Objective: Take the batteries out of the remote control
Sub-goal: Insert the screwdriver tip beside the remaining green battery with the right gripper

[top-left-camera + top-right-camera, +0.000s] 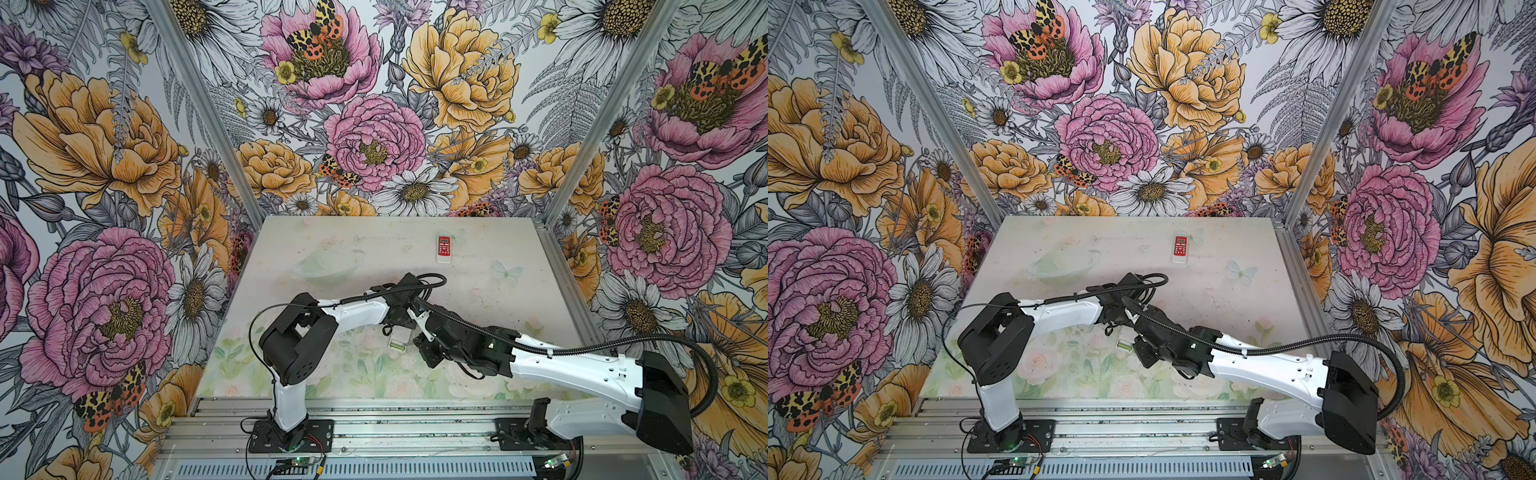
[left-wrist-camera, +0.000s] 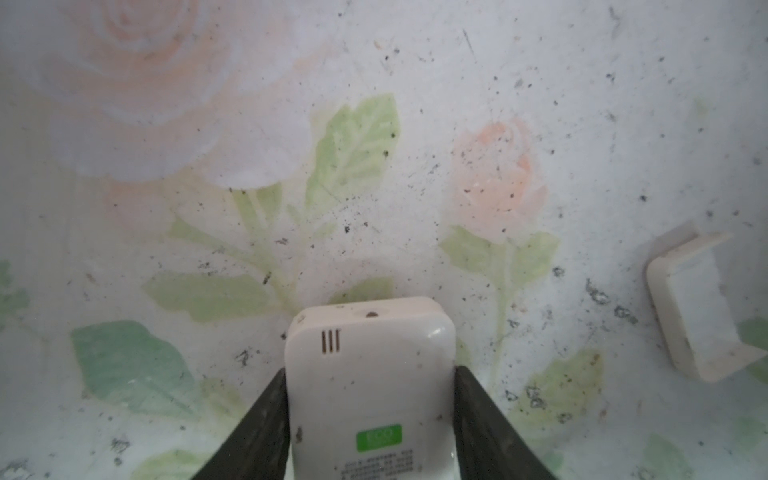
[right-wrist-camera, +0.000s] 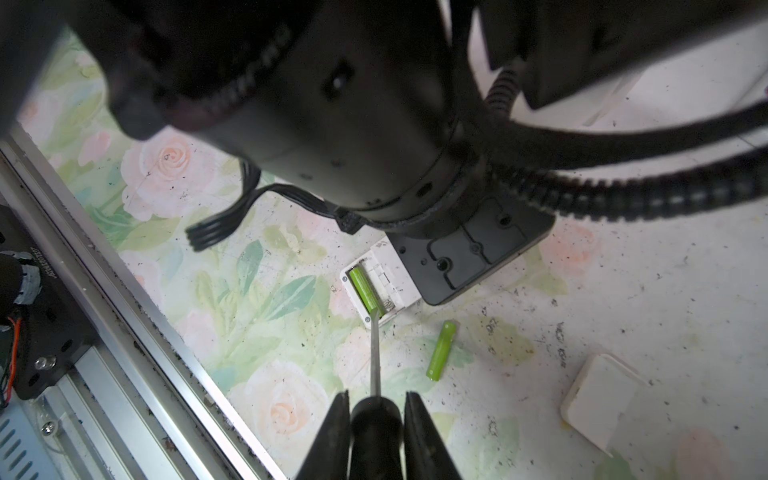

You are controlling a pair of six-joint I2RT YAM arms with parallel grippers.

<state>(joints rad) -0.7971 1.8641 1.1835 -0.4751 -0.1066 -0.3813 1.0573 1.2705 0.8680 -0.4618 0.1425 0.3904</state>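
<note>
Left gripper: jaws clamped on the flanks of the white remote control, back side up, just toward 6 o'clock of the table centre.

Right gripper: jaws narrow, pinching the screwdriver handle. Its tip touches the near end of the seated battery, light green, in the edge slot of the open bay. The neighbouring slot is empty.

Loose battery, same green, lies on the table just beside the bay. That is about 3 o'clock of it, I think; the right arm hides it from above. The battery cover lies further out that way.

Risks:
- The blade skids off the rounded cell and gouges the contact or the bay wall.
- Too sharp a pry flicks the cell toward the front rail at 6 o'clock, where it could drop into the slots.
- The lever load twists the remote in its side grip.

Room: the arms crowd the centre. There is open ground from 12 to 2 o'clock, bar the red remote. The bowl at 11 is only printed on the tabletop.
</note>
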